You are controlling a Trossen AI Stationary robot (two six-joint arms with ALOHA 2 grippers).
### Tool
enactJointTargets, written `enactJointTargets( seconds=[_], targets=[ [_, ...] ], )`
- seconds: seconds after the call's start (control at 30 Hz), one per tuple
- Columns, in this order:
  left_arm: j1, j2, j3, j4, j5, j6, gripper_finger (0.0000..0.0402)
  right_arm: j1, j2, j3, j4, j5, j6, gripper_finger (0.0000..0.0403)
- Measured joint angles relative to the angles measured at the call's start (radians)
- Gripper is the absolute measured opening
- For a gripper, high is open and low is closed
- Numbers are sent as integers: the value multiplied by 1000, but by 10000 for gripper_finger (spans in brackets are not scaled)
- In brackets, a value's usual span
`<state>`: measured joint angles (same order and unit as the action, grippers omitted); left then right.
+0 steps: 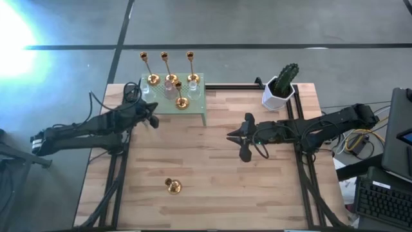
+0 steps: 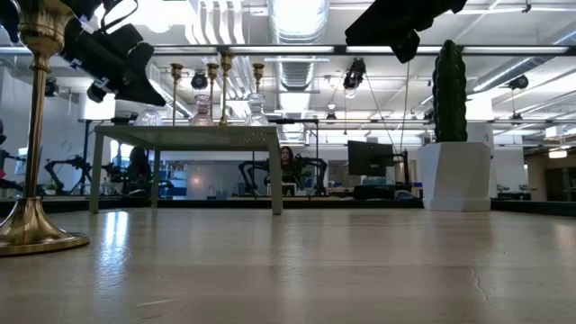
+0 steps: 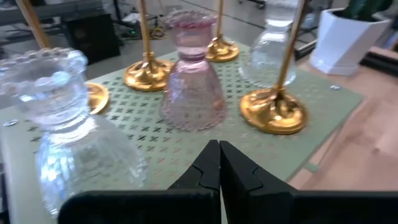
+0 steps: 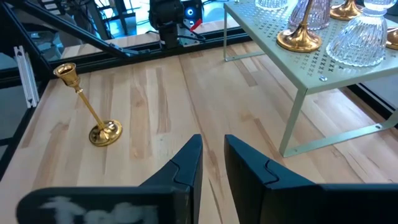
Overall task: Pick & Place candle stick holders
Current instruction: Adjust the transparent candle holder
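Pale wooden planks are forming the table (image 1: 212, 161), with a green perforated shelf (image 1: 196, 103) standing at its far edge. On the shelf, 4 brass candle stick holders (image 1: 182, 102) and 3 small glass holders (image 3: 193, 87) are sitting close together. 1 more tall brass holder (image 1: 173, 186) is standing alone near the front. The left gripper (image 1: 152, 120) is hanging by the shelf's left end, fingers pressed together on nothing. The right gripper (image 1: 235, 136) is hovering mid-table, fingers slightly apart. A white cactus pot (image 1: 278, 94) is sitting far right.

The gold candle holders' (image 3: 273, 109) tops are cut off in the left wrist view.
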<state>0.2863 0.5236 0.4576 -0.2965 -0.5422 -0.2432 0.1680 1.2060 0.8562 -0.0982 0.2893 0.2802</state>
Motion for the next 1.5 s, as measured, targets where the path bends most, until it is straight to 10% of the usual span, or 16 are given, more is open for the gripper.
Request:
enactJointTargets(
  seconds=[1.5],
  targets=[
    [193,96,0,85,-91,208,0,0,0,0,11,1,-3,52]
  ],
)
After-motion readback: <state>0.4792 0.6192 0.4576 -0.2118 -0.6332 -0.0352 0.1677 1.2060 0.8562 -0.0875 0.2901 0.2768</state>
